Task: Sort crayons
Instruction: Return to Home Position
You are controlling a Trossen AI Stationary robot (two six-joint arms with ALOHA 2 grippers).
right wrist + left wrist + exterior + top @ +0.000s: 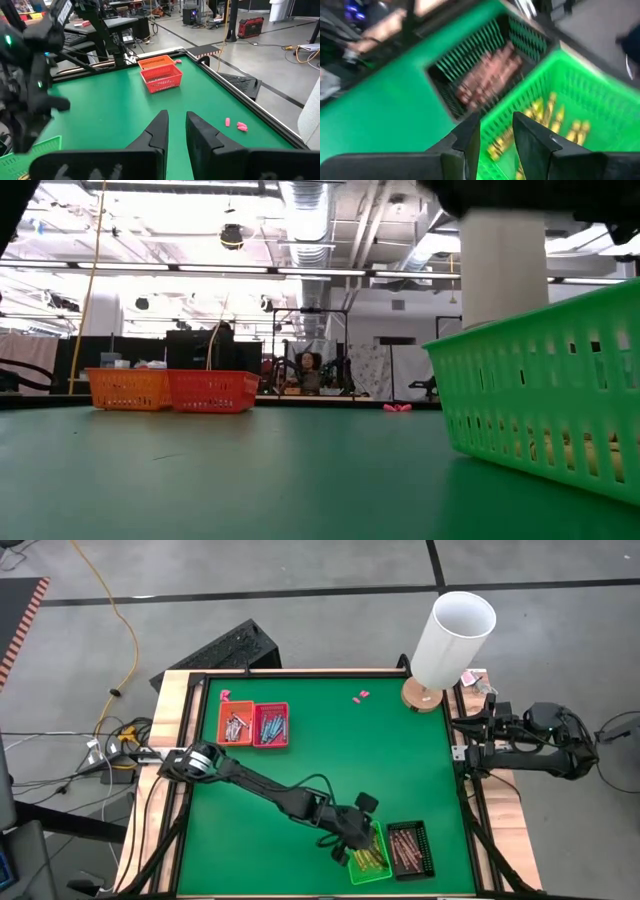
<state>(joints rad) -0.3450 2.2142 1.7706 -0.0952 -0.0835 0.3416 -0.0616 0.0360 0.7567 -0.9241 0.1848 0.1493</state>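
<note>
Left end effector [496,120] over green bin [585,80], narrowly parted, empty, yellow crayons [555,114] heaped inside.

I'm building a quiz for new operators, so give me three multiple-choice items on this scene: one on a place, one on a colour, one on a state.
1. Where is the left gripper? A parked off to one side; B above the green bin; C over the bare middle.
2. What colour are the crayons in the black bin? A yellow; B blue; C brown-red.
3. How are its fingers? A apart, empty; B shut on a crayon; C clamping a bin rim.
B: its wrist view looks down into that bin. C: brown-red sticks fill it. A: a bare gap shows between them. The right gripper sits at the table's right edge.
</note>
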